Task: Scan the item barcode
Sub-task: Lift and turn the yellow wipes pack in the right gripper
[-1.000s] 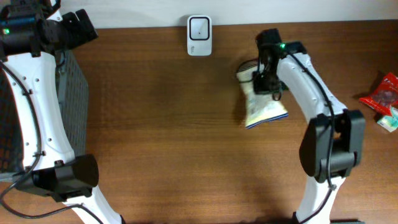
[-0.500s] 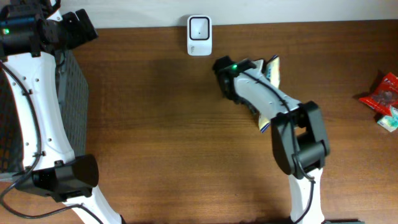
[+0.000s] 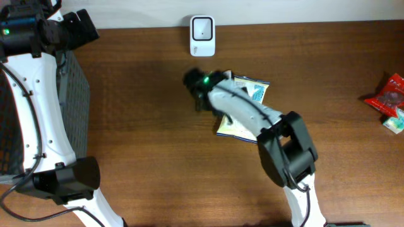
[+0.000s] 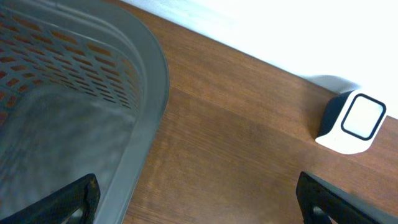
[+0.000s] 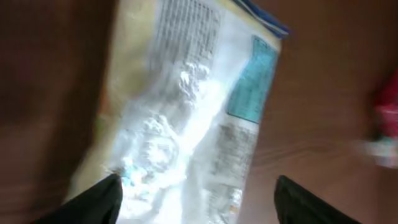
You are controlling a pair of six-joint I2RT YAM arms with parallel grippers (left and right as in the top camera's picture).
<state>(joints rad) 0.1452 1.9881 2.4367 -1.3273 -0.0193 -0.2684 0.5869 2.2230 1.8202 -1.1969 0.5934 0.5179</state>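
This looked like a pretend shop checkout set up in a robot test room. A small white scanner [image 3: 202, 36] stood at the back of a brown wooden table [image 3: 145, 126], close to a plain white wall [image 3: 303, 9]. A grey mesh basket [image 4: 81, 74] (the kind you carry round a shop) sat at the left. A snack bag [image 3: 254, 89] and a red packet [image 3: 392, 94] lay on the table. A white left arm [image 3: 25, 101] and a white right arm [image 3: 246, 113] reached over it.

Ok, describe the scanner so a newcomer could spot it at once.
Follow the far edge of the wooden table to its middle. The scanner stands there alone: a small white box with a square window, unlike the flat, crinkly snack pouch lying nearer the front.
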